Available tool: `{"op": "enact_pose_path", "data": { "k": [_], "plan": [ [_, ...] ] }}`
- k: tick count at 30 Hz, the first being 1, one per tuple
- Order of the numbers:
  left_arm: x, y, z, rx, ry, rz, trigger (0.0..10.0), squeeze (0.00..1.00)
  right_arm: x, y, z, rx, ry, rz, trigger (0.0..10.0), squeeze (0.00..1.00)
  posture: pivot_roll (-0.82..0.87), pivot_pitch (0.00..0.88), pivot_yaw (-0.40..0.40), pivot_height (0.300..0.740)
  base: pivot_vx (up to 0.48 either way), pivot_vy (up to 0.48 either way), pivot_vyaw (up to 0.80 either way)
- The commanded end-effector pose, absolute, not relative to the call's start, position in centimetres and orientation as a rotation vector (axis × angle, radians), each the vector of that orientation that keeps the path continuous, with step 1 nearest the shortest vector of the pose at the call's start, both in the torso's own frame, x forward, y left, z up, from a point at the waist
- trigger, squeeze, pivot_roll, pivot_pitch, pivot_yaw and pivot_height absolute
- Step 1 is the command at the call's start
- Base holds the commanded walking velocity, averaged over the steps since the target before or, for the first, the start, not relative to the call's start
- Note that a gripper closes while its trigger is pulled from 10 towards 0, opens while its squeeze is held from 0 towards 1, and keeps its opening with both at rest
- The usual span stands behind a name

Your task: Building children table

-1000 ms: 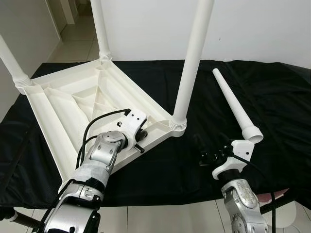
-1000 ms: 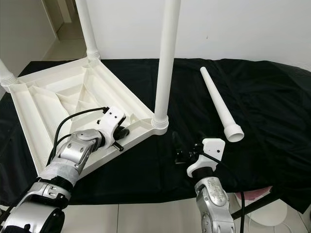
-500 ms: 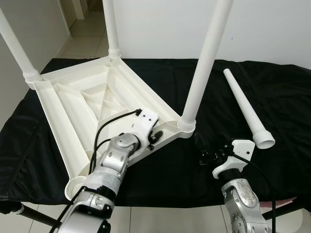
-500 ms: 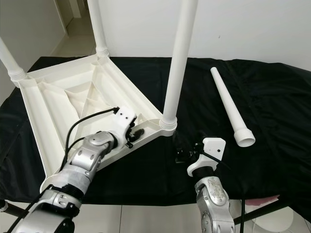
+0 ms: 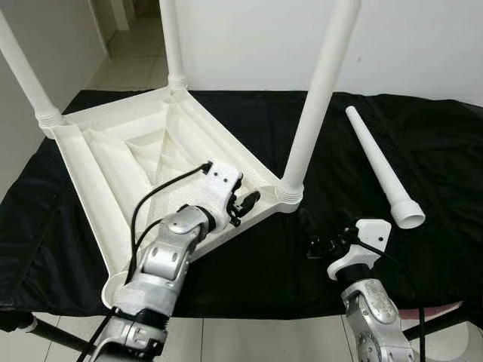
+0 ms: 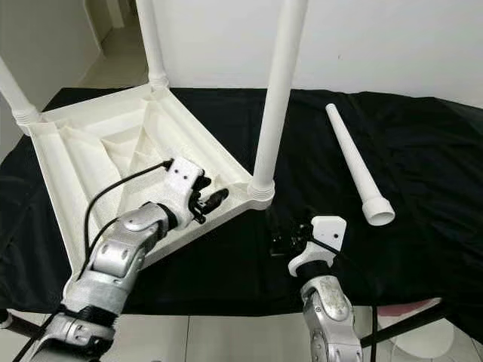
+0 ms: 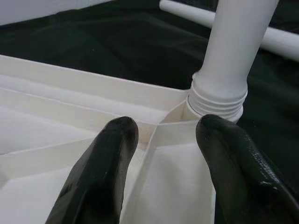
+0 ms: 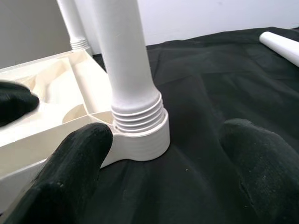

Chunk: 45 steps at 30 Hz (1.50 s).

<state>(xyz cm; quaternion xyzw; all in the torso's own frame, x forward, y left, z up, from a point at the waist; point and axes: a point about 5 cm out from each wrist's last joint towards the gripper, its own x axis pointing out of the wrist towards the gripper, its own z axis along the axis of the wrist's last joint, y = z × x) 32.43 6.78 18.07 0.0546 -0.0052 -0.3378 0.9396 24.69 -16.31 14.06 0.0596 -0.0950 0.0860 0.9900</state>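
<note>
Eye views: you are looking at the tabletop (image 5: 113, 162) lying upside down on the black cloth (image 5: 445, 158), three legs standing, the loose leg (image 5: 377, 162) lying well apart on the right.

Left wrist view: left end effector (image 7: 161, 140), fingers apart, is hovering above the rim beside the corner leg (image 7: 229, 51); tugging may tip the top.

Right wrist view: right end effector (image 8: 163, 158), fingers apart, is facing that leg; open cloth is lying beyond.
</note>
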Motion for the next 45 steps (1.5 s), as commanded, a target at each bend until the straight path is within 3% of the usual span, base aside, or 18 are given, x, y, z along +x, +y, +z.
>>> {"op": "enact_pose_path", "data": {
  "k": [1, 13, 14, 15, 17, 18, 22, 23, 45],
  "plan": [
    [31.1, 6.0, 17.8, 0.112, 0.004, -0.957, 10.0, 0.0, 24.7, -16.1, 13.8, 0.133, -0.18, 0.208, 10.0, 0.0, 0.0, 0.078, 0.028, 0.74, 0.0, 0.0, 0.0],
    [27.1, 7.3, 17.7, 0.082, -0.049, -1.175, 10.0, 0.0, 27.0, -15.5, 14.5, 0.076, -0.171, 0.393, 10.0, 0.0, 0.03, 0.054, 0.002, 0.74, 0.0, 0.0, 0.0],
    [26.8, 7.4, 17.8, 0.074, -0.05, -1.188, 10.0, 0.0, 27.2, -15.3, 14.4, 0.068, -0.169, 0.436, 5.8, 0.0, 0.03, 0.047, -0.001, 0.74, 0.0, 0.0, 0.0],
    [26.7, 7.4, 17.9, 0.065, -0.051, -1.198, 10.0, 0.0, 27.3, -15.0, 14.4, 0.064, -0.167, 0.471, 1.0, 0.0, 0.03, 0.047, -0.001, 0.74, 0.0, 0.0, 0.0],
    [26.6, 7.5, 18.0, 0.059, -0.052, -1.203, 10.0, 0.0, 27.4, -14.9, 14.4, 0.062, -0.166, 0.492, 1.0, 0.0, 0.03, 0.047, -0.001, 0.74, 0.0, 0.0, 0.0],
    [26.5, 7.5, 18.1, 0.048, -0.055, -1.212, 10.0, 0.0, 27.6, -14.7, 14.4, 0.064, -0.163, 0.52, 0.0, 0.0, 0.04, 0.042, -0.001, 0.74, 0.0, 0.0, 0.0],
    [26.2, 7.6, 18.5, 0.041, -0.066, -1.225, 10.0, 0.0, 28.6, -14.4, 14.5, 0.054, -0.154, 0.555, 0.0, 0.0, 0.05, 0.038, -0.003, 0.74, 0.0, 0.0, 0.0],
    [26.0, 7.7, 18.6, 0.052, -0.071, -1.223, 10.0, 0.0, 29.2, -14.4, 14.6, 0.044, -0.158, 0.553, 10.0, 0.0, 0.06, 0.031, -0.008, 0.74, 0.0, 0.0, 0.0],
    [24.6, 8.6, 18.5, 0.097, -0.026, -1.233, 10.0, 0.0, 35.0, -17.1, 16.0, -0.002, -0.154, 0.51, 10.0, 0.0, 0.1, 0.034, -0.014, 0.74, 0.0, 0.0, 0.0]
  ]
}}
